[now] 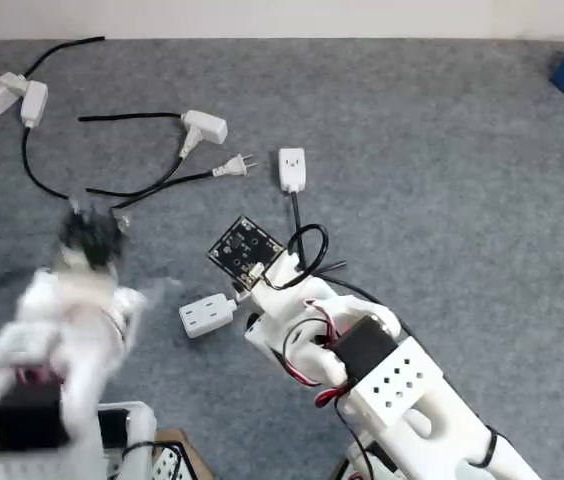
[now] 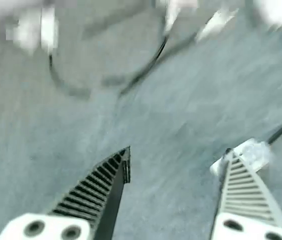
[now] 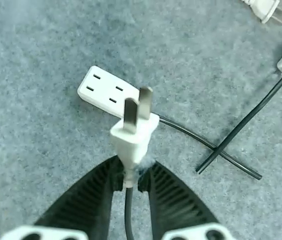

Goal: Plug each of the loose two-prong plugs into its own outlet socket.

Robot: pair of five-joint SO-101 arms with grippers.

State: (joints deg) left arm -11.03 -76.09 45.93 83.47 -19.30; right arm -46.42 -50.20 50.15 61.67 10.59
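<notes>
Plug [image 3: 133, 132], white and two-pronged, sits pinched at its cord end in the right tool [image 3: 131, 170], prongs pointing toward a socket [image 3: 105, 90] lying just beyond on the grey surface [image 3: 41, 50]. Alongside, the left tool [image 2: 177, 160] hangs spread wide above the surface. Farther off, a second plug [image 1: 234, 166] lies near another socket [image 1: 292, 168], not touching it.
</notes>
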